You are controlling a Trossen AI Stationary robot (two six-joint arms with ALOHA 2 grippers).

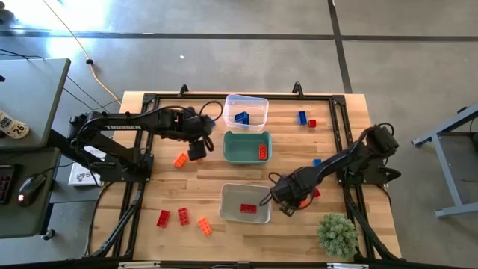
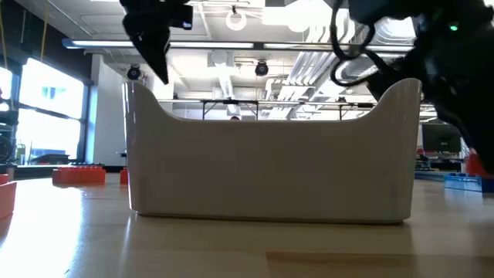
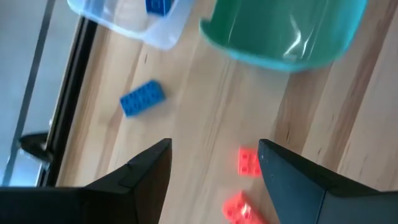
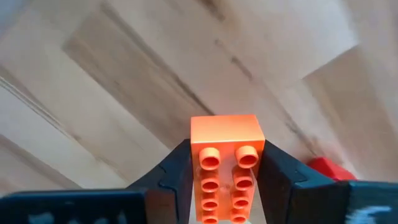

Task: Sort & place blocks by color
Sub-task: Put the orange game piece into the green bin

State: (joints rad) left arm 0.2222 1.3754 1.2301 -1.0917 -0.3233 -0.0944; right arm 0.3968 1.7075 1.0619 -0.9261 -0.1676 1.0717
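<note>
My right gripper (image 1: 287, 197) is shut on an orange studded block (image 4: 225, 163), just off the right wall of the grey bin (image 1: 245, 203), where one red block (image 1: 248, 208) lies. My left gripper (image 1: 196, 147) hangs open beside the teal bin (image 1: 248, 139), which holds a red block (image 1: 263, 152). The clear bin (image 1: 246, 110) holds a blue block (image 1: 240, 117). Loose blocks lie flat on the table: orange (image 1: 180, 160), two red (image 1: 163, 218) and one orange (image 1: 204, 226) at the near left, blue (image 1: 302, 116) and red (image 1: 312, 123) at the far right. My right gripper pinches the orange block by its two long sides (image 4: 194, 163), one finger (image 4: 174, 177) on each. The studded face is turned toward the wrist camera and the block's far end sticks out past the fingertips. The wooden table shows beyond it.
A blue block (image 1: 317, 161) and a red block (image 1: 316, 193) lie close to the right arm; the red block (image 4: 329, 168) shows just past my right fingers. A small green plant (image 1: 337, 233) stands at the near right corner. Black rails frame the table.
</note>
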